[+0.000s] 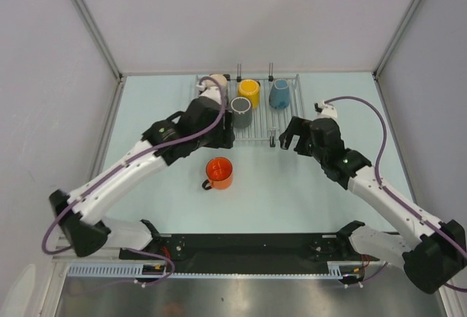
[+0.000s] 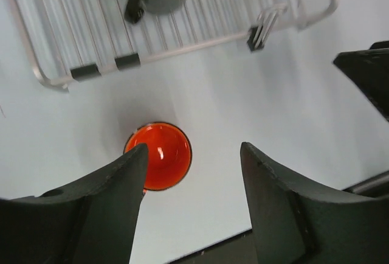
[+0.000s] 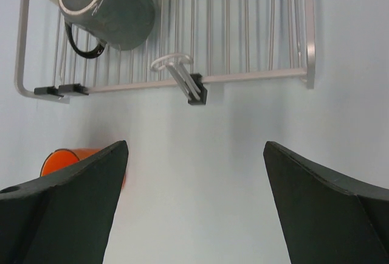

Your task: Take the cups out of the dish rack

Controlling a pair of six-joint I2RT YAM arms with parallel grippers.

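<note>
- Left end effector (image 2: 193, 170): fingers spread, holding nothing, above the orange mug (image 1: 220, 172).
- Right end effector (image 3: 196, 148): fingers spread, holding nothing, over bare counter (image 1: 306, 193) just before the dish rack's (image 1: 298, 109) near edge.
- Five mugs: the orange one stands on the counter in front of the rack; the dark grey (image 1: 241, 111), yellow (image 1: 249, 92), light blue (image 1: 279, 93) and cream-beige (image 1: 217, 82) mugs sit on the rack.
- The left arm hides most of the cream-beige mug.
- Open counter lies right of the orange mug.
</note>
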